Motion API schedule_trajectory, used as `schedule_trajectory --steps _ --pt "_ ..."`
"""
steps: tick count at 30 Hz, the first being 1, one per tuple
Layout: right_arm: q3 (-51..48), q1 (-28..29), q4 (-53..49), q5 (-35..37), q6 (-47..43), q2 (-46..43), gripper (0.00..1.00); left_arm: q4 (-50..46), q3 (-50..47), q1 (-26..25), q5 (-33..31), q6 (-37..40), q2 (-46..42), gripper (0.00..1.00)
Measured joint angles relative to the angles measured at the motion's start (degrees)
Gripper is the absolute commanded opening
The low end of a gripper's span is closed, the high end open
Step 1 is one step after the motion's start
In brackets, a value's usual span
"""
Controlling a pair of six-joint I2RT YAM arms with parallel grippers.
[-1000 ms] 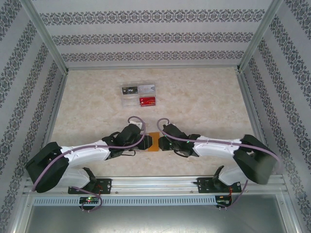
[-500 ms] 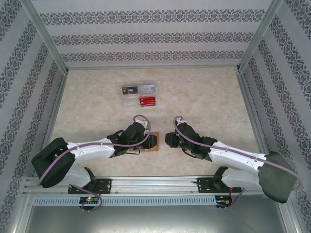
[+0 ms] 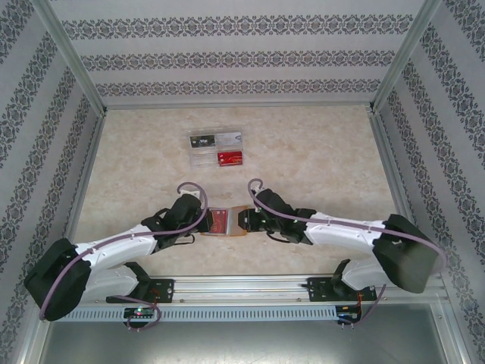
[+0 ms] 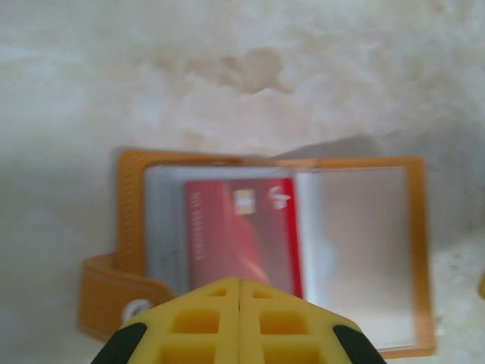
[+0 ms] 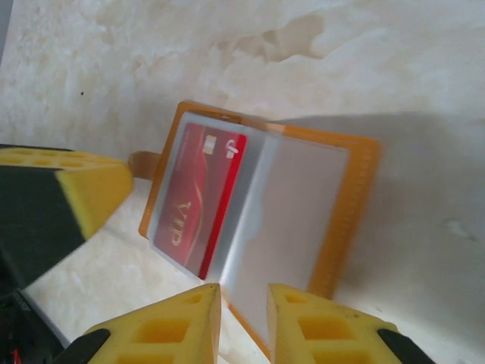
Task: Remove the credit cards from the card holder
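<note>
The card holder lies open on the table near the arm bases in your top view. Its long axis runs left to right, between the left gripper and the right gripper. The red card sits in the leaf on the left arm's side, so that arm is the nearer one. Loose cards lie well apart, toward the far wall.

From the left wrist you see the yellow fingers pressed together at the holder's near edge. The red card is straight ahead, its long axis pointing at them. Whether they pinch its end is hidden. I judge your pull should run back along that axis.

From the right wrist, the fingers stand a narrow gap apart, with the holder's orange rim running down into that gap. They do not bite on it yet.
</note>
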Motion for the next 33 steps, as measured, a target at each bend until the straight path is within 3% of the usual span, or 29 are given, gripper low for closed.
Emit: schedule_trajectory --steps 11,27,33 --pt "2.93 0.04 4.0 -3.04 3.15 9.22 0.23 1.51 -0.13 0.2 1.84 -0.02 4.31 0.06" --pt "3.52 -0.39 9.88 -6.51 5.75 15.23 0.21 2.73 -0.39 0.22 2.64 -0.24 4.7 0.06" --pt "3.52 -0.39 11.3 -7.17 6.51 16.26 0.13 2.84 -0.44 0.22 2.67 -0.24 4.72 0.05"
